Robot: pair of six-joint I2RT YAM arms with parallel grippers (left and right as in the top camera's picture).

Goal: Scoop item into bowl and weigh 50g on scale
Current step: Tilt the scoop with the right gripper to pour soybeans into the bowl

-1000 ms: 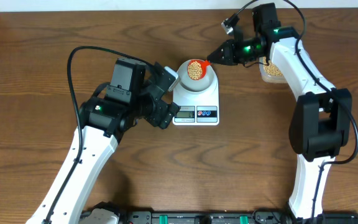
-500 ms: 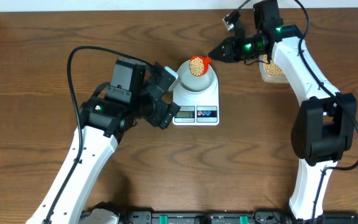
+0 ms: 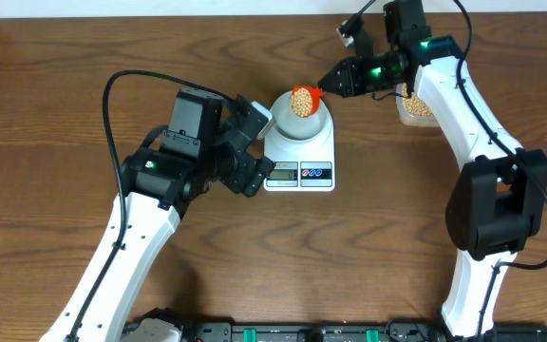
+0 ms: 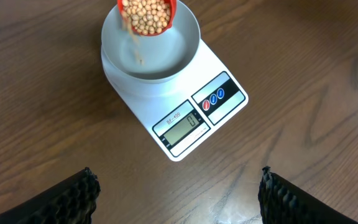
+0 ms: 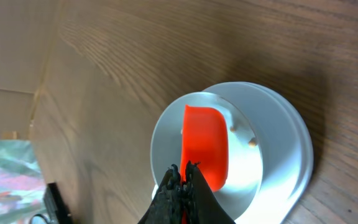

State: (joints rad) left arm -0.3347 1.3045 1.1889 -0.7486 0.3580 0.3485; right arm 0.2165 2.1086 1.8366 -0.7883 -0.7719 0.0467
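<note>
Many beans (image 4: pixel 146 14) fill the scoop (image 5: pixel 205 143), pinched in the clenched right gripper (image 5: pixel 184 169) and tipped just ahead of its jaws to pour into the bowl (image 4: pixel 185 46) on the scale (image 4: pixel 229 68). The left gripper (image 4: pixel 179 196) (splayed, empty) hangs short of the scale, likely keeping the display (image 4: pixel 182 129) in view.

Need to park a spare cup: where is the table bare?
Bare wood: in front of the scale, between the arms; also the far left corner. Crowded: left gripper beside the scale, right gripper holding the scoop over the bowl, tub under the right arm.
</note>
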